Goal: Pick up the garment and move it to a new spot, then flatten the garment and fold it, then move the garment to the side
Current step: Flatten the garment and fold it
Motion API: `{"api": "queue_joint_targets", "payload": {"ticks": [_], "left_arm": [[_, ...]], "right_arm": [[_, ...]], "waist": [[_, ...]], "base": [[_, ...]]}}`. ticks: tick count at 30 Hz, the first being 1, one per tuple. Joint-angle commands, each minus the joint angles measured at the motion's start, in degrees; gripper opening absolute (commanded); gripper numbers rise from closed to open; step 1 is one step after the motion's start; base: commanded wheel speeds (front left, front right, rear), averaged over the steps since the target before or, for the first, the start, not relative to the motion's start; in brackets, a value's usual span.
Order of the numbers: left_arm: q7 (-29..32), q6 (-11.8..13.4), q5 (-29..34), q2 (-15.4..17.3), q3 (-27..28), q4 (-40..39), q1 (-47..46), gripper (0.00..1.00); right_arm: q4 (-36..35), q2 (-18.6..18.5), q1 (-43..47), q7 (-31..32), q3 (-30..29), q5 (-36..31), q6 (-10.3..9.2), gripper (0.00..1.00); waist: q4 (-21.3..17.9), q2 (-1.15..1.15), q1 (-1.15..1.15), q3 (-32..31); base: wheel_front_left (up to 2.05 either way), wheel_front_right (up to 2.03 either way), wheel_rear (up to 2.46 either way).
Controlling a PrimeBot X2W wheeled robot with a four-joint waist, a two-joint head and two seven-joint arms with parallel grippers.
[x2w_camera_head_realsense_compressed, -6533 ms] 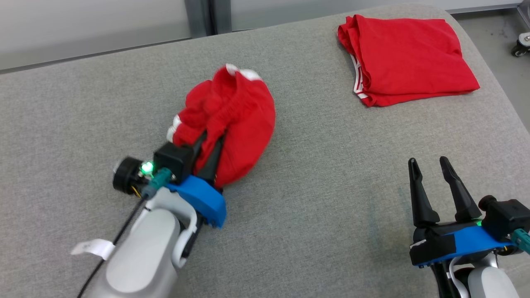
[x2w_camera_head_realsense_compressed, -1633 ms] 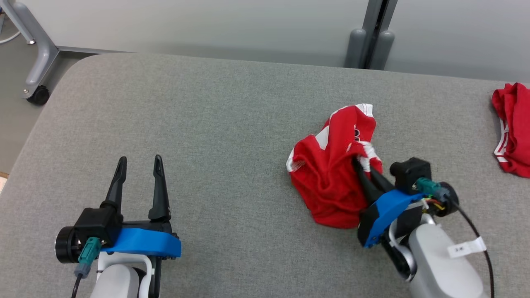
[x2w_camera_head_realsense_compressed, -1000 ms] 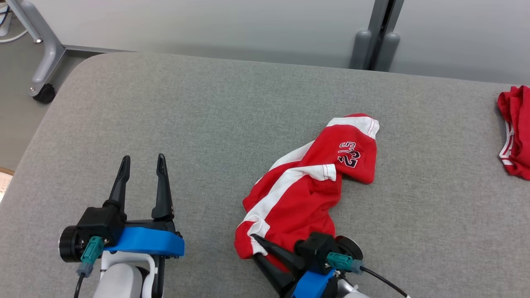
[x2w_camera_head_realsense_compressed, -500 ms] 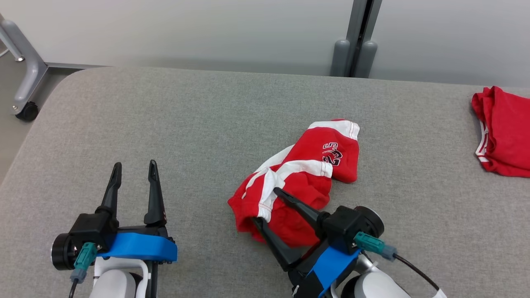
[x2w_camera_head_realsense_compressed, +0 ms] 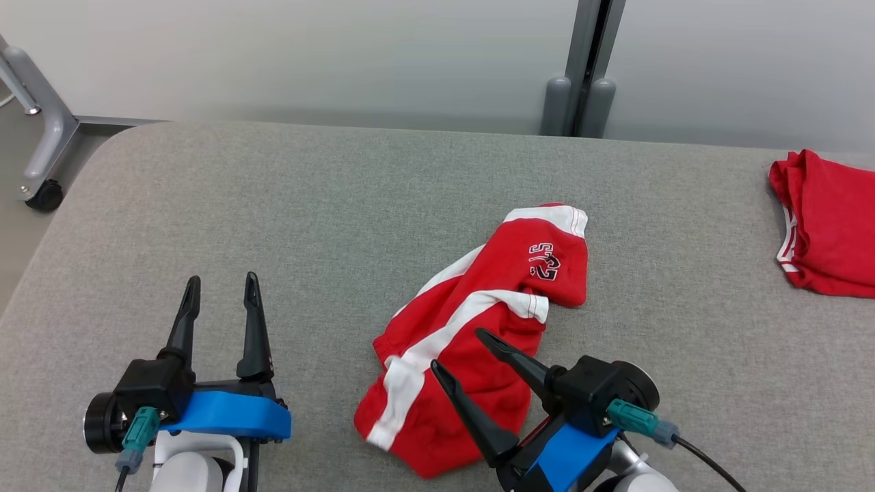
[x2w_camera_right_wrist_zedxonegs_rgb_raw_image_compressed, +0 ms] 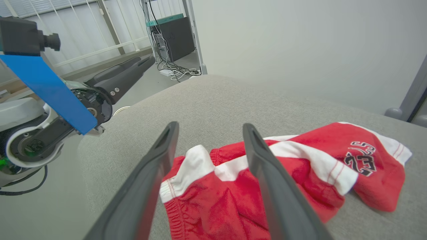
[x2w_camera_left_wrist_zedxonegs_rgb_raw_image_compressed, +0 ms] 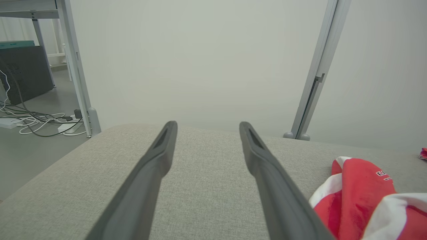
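From the head: crumpled garment (x2w_camera_head_realsense_compressed: 478,301) in the middle of the desk (x2w_camera_head_realsense_compressed: 307,205), its near end below the right hand (x2w_camera_head_realsense_compressed: 456,348), spread wide, holding nothing; left hand (x2w_camera_head_realsense_compressed: 222,277) wide too, empty, well apart; folded red pile (x2w_camera_head_realsense_compressed: 827,232) near the right edge. From the left wrist: much bare desk leftward. From the right wrist: pinch the white-trimmed edge (x2w_camera_right_wrist_zedxonegs_rgb_raw_image_compressed: 190,173), pull flat leftward.

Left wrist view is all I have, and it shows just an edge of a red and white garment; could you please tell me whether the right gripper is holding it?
Observer: No, the right gripper is open over the crumpled red garment with white stripes, its fingers spread and clamping nothing.
Operator: Thank you; does anything else lie on the grey padded table?
Observer: Yes, a folded red cloth garment lies farther to the robot's right.
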Motion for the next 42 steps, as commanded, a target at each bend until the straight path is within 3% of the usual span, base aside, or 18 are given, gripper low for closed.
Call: {"api": "queue_joint_targets", "payload": {"ticks": [1, 10, 16, 27, 33, 42], "left_arm": [[-0.26, -0.17, 0.13, 0.28, 0.08, 0.12, 0.54, 1.0], [-0.26, 0.35, -0.18, 0.79, 0.45, -0.17, 1.78, 1.0], [-0.24, 0.63, -0.29, 1.18, 0.1, -0.45, 2.64, 1.0], [0.03, 0.97, -0.63, 1.65, -0.35, -1.0, 3.36, 1.0], [0.09, 1.05, -1.03, 1.92, -0.43, -1.35, 3.23, 1.0], [0.13, 1.13, -1.17, 1.34, -1.43, -1.43, 1.6, 1.0]], "right_arm": [[-0.4, -0.07, 1.22, 0.04, 0.07, 0.54, 0.02, 1.0], [-1.5, 0.07, 2.4, -1.83, -6.25, 0.03, 0.02, 1.0], [-2.69, -0.2, 4.7, -2.11, -15.05, -1.7, 0.02, 1.0], [-5.33, 0.26, 9.74, -1.77, -25.08, -3.25, 0.03, 1.0], [-5.6, 0.38, 9.18, -0.75, -24.83, -3.71, 0.03, 1.0], [-2.77, -2.06, -0.26, 2.74, -19.37, -5.22, 0.02, 1.0]], "waist": [[0.1, 0.0, 0.0, -0.2], [-0.98, 0.0, 0.0, -1.36], [-1.78, 0.0, 0.0, -2.16], [-1.84, 0.0, 0.0, -2.83], [-1.53, 0.0, 0.0, -2.58], [1.24, 0.0, 0.0, -0.85]], "base": [[0.0, 0.0, 0.0], [0.0, 0.0, 0.0], [0.0, 0.0, 0.0], [0.0, 0.0, 0.0], [0.0, 0.0, 0.0], [0.0, 0.0, 0.0]]}}
